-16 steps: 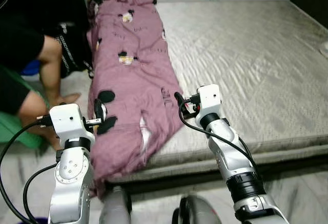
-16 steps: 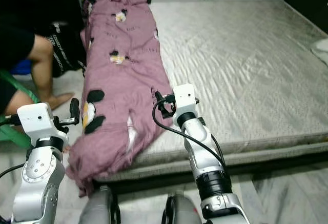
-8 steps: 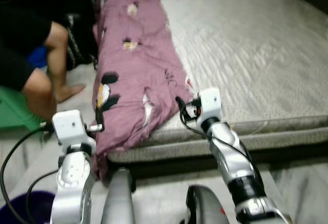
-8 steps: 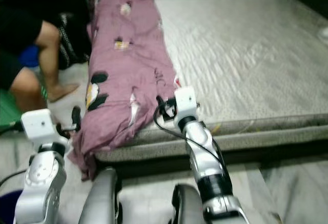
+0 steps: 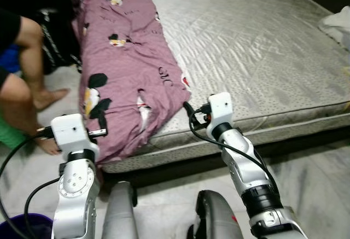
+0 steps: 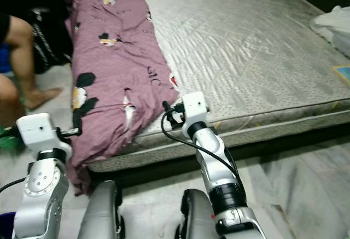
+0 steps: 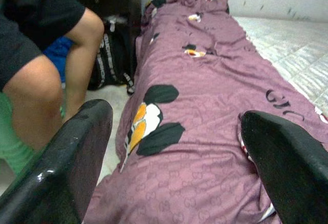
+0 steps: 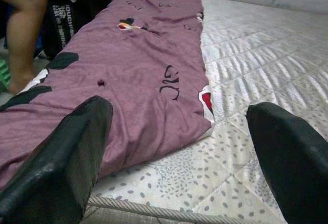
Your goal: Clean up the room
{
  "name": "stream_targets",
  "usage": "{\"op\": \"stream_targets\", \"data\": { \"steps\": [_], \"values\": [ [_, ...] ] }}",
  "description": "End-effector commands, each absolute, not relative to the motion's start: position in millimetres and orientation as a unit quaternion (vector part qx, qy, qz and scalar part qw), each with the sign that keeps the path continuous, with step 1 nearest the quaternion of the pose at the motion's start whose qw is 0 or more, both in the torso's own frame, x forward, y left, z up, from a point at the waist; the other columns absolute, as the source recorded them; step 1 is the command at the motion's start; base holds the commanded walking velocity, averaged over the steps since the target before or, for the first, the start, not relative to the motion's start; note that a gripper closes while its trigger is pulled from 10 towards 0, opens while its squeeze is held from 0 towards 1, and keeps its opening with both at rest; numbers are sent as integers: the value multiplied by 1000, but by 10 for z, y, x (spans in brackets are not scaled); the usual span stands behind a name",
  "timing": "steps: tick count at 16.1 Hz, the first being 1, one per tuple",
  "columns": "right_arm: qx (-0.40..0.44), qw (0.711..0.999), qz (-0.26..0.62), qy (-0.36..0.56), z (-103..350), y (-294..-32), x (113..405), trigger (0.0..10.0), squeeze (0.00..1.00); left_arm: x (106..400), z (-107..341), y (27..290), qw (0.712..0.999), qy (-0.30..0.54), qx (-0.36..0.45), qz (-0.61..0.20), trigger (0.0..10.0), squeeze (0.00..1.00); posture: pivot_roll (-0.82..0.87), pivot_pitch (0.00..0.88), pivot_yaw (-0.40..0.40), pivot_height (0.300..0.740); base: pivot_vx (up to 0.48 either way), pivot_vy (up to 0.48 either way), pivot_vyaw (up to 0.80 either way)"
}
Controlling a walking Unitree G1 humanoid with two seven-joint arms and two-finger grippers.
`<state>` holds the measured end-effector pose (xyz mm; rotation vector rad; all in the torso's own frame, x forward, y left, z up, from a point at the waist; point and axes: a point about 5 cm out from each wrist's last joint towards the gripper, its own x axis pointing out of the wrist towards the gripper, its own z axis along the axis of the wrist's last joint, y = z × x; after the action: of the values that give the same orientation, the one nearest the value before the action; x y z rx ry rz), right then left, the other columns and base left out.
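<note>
Two grippers: both mine, raised in front of me at the near edge of the bed, neither touching anything.
Left gripper [image 7: 174, 162]: fingers spread wide apart, nothing between them; it hangs just off the bed's left corner, pointed at the drooping end of the blanket.
Right gripper [image 8: 177, 157]: fingers likewise parted and holding nothing; it hangs at the mattress edge, near the blanket's lower right corner, aimed along the bed.
Purple blanket [image 5: 123, 80]: long, crumpled, printed with black, white and orange cartoon figures; it runs down the left side of the mattress from the wall end to the near edge, where its end spills over the side toward the floor.
Mattress [image 5: 257, 53]: grey, quilted, bare to the right of the blanket, lying on a dark bed base.
White cloth [image 5: 338, 23]: bunched at the far right edge of the mattress.
Person [image 5: 24, 69]: seated left of the bed, bare legs bent, both feet on the floor, dark clothing.
Black bag [image 7: 110, 60]: on the floor between the person and the bed.
Purple tub [image 5: 22, 227]: its rim shows by my left arm, on the floor.
Floor [image 6: 306, 184]: pale marbled tile.
</note>
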<state>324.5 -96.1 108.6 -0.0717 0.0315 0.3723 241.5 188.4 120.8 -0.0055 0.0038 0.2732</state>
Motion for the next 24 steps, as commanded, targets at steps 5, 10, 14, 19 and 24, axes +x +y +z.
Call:
{"op": "stream_targets", "data": {
  "steps": [5, 10, 14, 19, 24],
  "values": [
    [-34, 979, 201, 9, 1114, -883, 3266, 10000, 0, 2394, 1230, 1850, 990, -7, -4, 143, 10000, 0, 68, 62, -62, 622, 0, 0, 0],
    [-30, 988, 150, -1, 1110, -1069, 3214, 10000, 0, 2660, 1282, 1737, 996, -14, 1, 88, 10000, 0, -16, 49, 38, 622, 0, 0, 0],
    [-29, 993, 116, -8, 1091, -1156, 3161, 10000, 0, 2769, 1300, 1650, 999, -13, 6, 51, 10000, 0, -46, 49, 96, 622, 0, 0, 0],
    [-26, 992, 120, -10, 1118, -1100, 3199, 10000, 0, 2783, 1322, 1680, 998, -18, 10, 54, 10000, 0, -15, 57, 72, 622, 0, 0, 608],
    [-17, 991, 132, -11, 1141, -1059, 3233, 10000, 0, 2752, 1313, 1707, 998, -20, 8, 66, 10000, 0, 3, 67, 45, 622, 0, 0, 0]
  ]
}}
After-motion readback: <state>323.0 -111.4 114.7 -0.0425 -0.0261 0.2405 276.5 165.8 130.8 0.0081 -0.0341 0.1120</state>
